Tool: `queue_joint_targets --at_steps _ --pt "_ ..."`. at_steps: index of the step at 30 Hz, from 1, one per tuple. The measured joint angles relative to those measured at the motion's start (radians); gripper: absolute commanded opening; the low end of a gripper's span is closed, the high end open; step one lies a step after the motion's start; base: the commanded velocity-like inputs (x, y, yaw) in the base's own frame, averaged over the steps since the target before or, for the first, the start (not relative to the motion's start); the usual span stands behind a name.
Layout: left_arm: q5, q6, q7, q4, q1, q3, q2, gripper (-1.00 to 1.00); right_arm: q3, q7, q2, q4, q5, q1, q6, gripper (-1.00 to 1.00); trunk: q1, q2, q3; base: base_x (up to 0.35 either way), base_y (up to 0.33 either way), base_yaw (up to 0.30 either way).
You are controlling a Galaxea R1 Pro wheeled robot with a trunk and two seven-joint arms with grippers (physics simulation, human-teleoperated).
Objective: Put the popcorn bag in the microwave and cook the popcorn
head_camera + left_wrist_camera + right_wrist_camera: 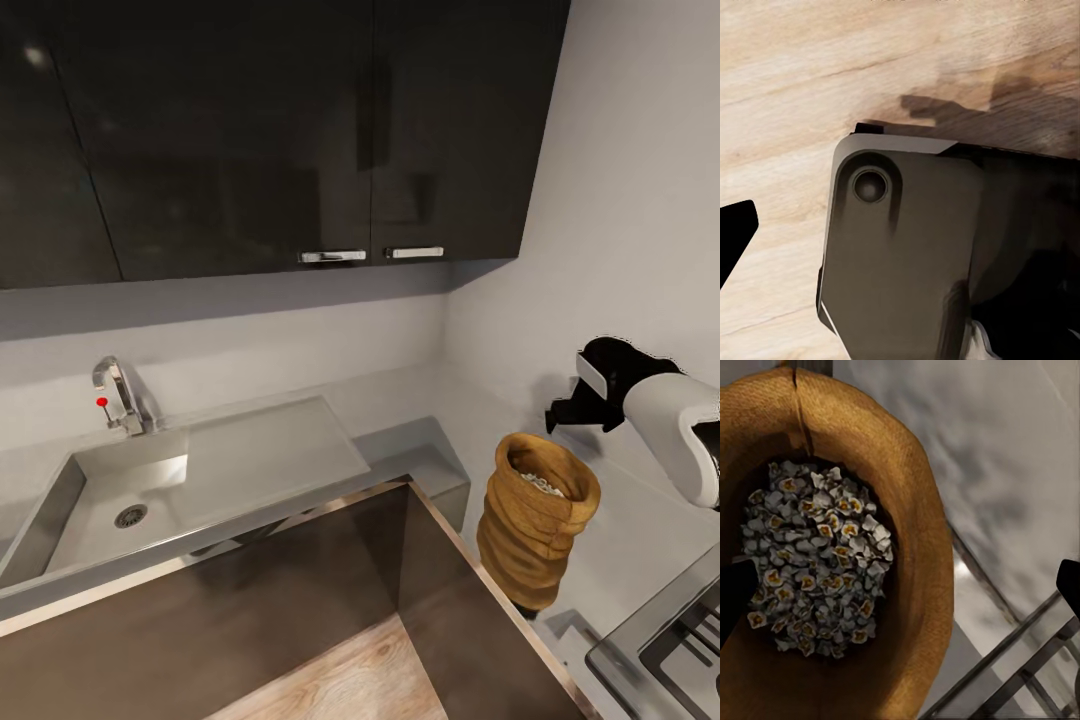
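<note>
The popcorn bag (535,530), a tan crumpled sack, stands upright on the pale grey countertop (630,520) near the inner corner. It holds a heap of whitish popcorn (814,562) that also shows at its mouth (545,485). My right gripper (572,405) hovers open just above and behind the rolled rim of the bag. In the right wrist view, the right gripper (900,589) looks straight down into the sack, with one fingertip (735,592) over its inside. My left gripper (896,229) hangs low over the wooden floor, one fingertip (736,234) at the frame's edge. The microwave is out of view.
A steel sink (150,500) with a faucet (118,395) lies left along the counter. Dark wall cabinets (300,130) hang above. A stove grate (680,630) sits just right of the bag. Part of my dark base (907,255) lies below the left wrist.
</note>
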Motion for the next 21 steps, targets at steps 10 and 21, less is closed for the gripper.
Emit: queue_joint_targets --at_steps 10,21 --pt "0.002 0.000 -0.001 0.000 -0.001 0.002 0.002 1.00 0.000 0.000 0.004 0.000 -0.001 0.016 0.000 1.00 0.000 0.000 0.000 0.000 0.000 0.000" --pt "0.004 0.000 0.000 0.000 -0.001 0.003 0.000 1.00 0.000 0.000 0.009 0.003 -0.001 0.030 0.000 1.00 0.000 0.000 0.000 -0.107 0.000 0.000"
